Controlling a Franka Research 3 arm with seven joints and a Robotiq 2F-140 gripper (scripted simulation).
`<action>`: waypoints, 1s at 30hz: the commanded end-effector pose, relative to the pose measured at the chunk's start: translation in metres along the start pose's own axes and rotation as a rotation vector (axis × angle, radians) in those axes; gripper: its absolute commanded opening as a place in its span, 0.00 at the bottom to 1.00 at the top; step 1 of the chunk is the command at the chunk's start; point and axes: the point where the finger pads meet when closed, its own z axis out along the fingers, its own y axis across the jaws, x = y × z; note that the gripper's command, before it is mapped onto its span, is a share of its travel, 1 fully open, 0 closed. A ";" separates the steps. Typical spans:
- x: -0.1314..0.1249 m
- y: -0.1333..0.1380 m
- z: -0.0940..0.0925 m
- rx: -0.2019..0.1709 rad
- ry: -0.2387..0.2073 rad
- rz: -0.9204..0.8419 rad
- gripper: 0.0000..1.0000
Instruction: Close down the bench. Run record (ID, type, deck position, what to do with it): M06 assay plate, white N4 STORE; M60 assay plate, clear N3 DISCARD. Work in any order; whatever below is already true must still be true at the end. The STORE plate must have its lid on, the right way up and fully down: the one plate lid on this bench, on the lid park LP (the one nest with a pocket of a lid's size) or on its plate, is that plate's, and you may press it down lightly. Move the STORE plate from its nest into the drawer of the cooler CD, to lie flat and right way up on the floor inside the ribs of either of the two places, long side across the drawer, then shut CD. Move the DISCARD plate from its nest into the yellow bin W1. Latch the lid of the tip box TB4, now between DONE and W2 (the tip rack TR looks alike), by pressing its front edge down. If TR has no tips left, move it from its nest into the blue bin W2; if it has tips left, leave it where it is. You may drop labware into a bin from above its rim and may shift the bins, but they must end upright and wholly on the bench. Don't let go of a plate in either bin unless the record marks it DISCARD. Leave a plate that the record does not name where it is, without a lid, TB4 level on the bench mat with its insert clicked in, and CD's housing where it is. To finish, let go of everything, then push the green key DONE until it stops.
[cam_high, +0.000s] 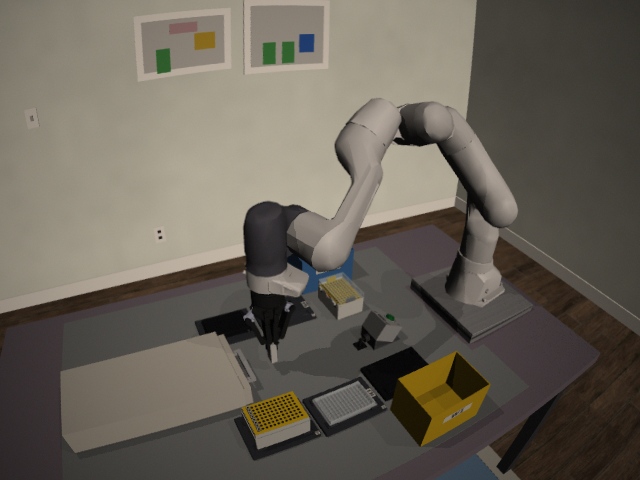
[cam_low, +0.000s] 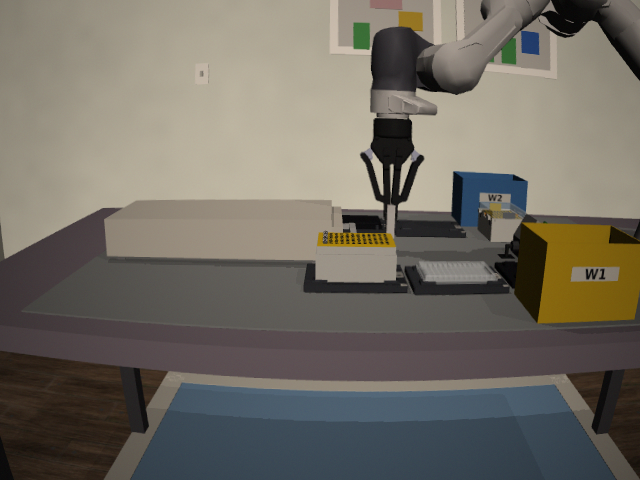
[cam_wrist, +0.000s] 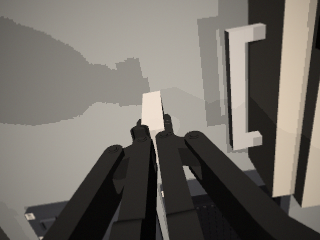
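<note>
Counter (cam_low: 155, 341) edge comes first in the exterior view, and on it the yellow bin W1 (cam_low: 578, 273) stands at the right, upright. Just left of W1 the clear plate (cam_low: 454, 271) lies flat in its nest. Next to it on the left, the rack TR (cam_low: 355, 260) sits in its own nest; most holes of its yellow top look dark, and a few pale tips (cam_low: 325, 236) show at the far left corner. Between plate and W1, a little farther back, is a bare black nest (cam_high: 393, 370).

Behind TR the cooler CD (cam_low: 222, 227) lies long on the left part of the counter, with its drawer handle (cam_wrist: 240, 87) on the end that faces the arm. The fingers (cam_high: 273, 354) hang upright above the mat, just beside this handle but apart from it. They are fully closed, pads pressed together, and they hold nothing.

Farther to the right the DONE key (cam_high: 390, 316) sits on a grey block. Beyond it stands the tip box TB4 (cam_high: 341, 295), then the blue bin W2 (cam_low: 488, 198) at the far side. Two more dark nests (cam_low: 429, 227) lie behind the fingers.
</note>
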 end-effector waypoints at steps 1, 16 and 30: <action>0.000 -0.002 -0.004 0.006 0.001 -0.004 0.00; 0.000 -0.002 -0.022 0.006 0.001 -0.004 0.00; 0.000 -0.002 -0.038 0.006 0.001 -0.004 0.00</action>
